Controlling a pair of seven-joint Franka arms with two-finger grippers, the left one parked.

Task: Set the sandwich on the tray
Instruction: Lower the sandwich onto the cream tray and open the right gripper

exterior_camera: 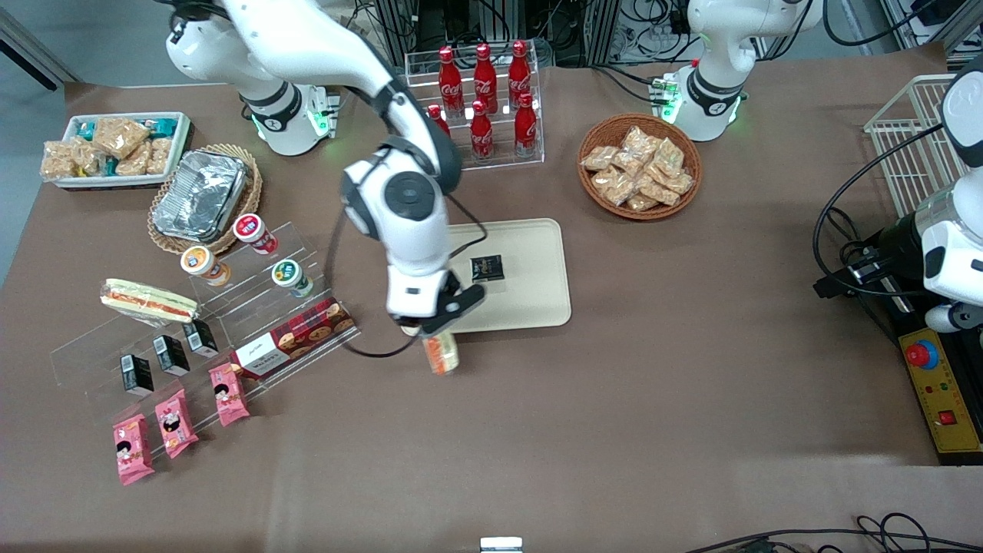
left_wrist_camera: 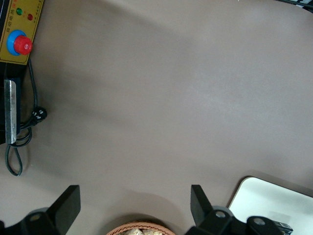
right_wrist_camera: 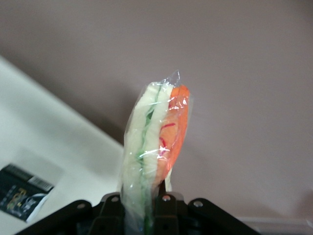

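Note:
My right gripper [exterior_camera: 431,332] is shut on the sandwich [exterior_camera: 441,352], a clear-wrapped wedge with pale bread, orange filling and some green. It holds the sandwich in the air, just nearer the front camera than the tray's near edge. In the right wrist view the sandwich [right_wrist_camera: 155,152] stands up between the fingers. The tray [exterior_camera: 537,284] is beige and flat with rounded corners; a small black packet [exterior_camera: 487,268] lies on it. The tray also shows in the right wrist view [right_wrist_camera: 54,142] beside the sandwich, with the black packet [right_wrist_camera: 22,193] on it.
A longer flat sandwich [exterior_camera: 147,300] lies on clear acrylic steps [exterior_camera: 253,307] with cups, a cookie box [exterior_camera: 292,338], black boxes and pink packets. A foil container [exterior_camera: 201,193] sits in a basket, cola bottles [exterior_camera: 484,100] in a rack, a snack basket [exterior_camera: 639,166] toward the parked arm.

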